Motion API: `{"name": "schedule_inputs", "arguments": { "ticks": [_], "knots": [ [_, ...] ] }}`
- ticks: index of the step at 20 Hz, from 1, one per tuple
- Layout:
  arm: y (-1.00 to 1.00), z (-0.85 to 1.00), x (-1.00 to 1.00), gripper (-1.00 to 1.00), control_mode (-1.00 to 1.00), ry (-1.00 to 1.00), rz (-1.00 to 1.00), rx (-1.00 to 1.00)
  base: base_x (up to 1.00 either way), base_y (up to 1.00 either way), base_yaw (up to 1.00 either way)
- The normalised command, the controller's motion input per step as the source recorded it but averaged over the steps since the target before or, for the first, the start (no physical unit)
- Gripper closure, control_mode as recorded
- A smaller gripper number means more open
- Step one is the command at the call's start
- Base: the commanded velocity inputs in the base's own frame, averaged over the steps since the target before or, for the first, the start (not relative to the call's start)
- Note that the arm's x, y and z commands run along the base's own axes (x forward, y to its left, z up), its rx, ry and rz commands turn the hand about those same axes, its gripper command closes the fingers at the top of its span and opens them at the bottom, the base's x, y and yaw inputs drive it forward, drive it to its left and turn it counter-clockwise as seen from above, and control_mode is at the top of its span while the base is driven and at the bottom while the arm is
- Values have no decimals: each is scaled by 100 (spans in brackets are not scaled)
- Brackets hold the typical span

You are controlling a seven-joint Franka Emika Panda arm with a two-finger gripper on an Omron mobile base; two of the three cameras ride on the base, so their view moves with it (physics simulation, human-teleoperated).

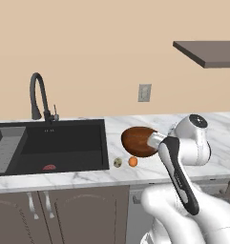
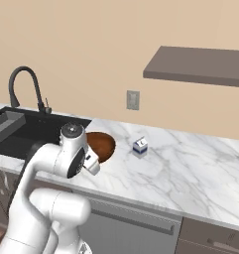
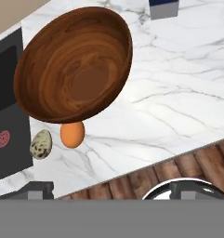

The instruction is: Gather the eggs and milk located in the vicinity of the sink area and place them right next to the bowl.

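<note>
The wooden bowl (image 1: 135,139) (image 2: 103,143) (image 3: 74,69) sits on the marble counter just right of the black sink (image 1: 54,145) (image 3: 4,116). Two eggs lie against its front side, near the counter edge: an orange-brown one (image 1: 133,161) (image 3: 72,134) and a speckled one (image 1: 118,162) (image 3: 41,144). The milk carton (image 2: 140,146) (image 3: 163,7) stands upright on the counter beyond the bowl, a short gap away. My gripper (image 3: 115,189) hangs above the counter's front edge, looking down on the bowl and eggs. Its fingertips (image 3: 39,188) stand wide apart, open, with nothing between them.
A tall black faucet (image 1: 37,95) (image 2: 22,84) rises behind the sink. A grey rack (image 1: 6,147) fills the basin's left part and a flat red thing (image 1: 49,167) (image 3: 3,138) lies on its floor. A wall shelf (image 1: 207,51) (image 2: 195,64) hangs to the right. Bare marble (image 2: 190,168) stretches right of the milk.
</note>
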Motion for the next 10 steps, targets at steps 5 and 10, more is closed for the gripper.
{"name": "schedule_inputs", "arguments": {
  "ticks": [5, 10],
  "knots": [
    [-44, 51, 2, -100, -100, -1, 0, 5, 0, 0, 0],
    [-41, 23, 3, -100, -100, 0, 0, 0, 0, 0, 0]
  ]
}}
